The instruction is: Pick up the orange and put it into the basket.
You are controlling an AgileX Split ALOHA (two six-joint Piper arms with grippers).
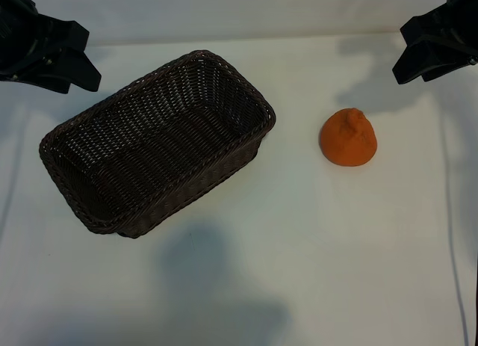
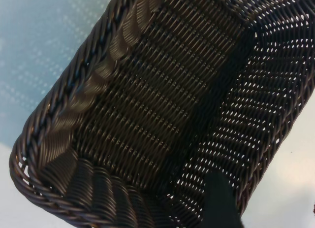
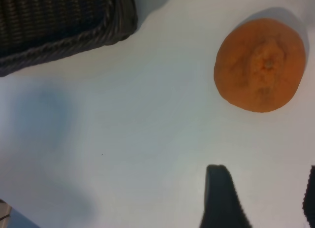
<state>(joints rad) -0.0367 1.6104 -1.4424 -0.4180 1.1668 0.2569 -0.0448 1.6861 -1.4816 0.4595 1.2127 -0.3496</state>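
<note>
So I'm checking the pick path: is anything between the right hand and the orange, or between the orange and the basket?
Nothing visible. Bare table lies between the open right hand and the orange, and between it and the empty basket.

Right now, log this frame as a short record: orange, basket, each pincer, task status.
orange: on the table, knob up, right of the basket, apart from it
basket: empty, set at a slant
left pincer: open, parked at far left, above the basket's end
right pincer: open, parked at far right, holding nothing
status: orange not yet picked up
</note>
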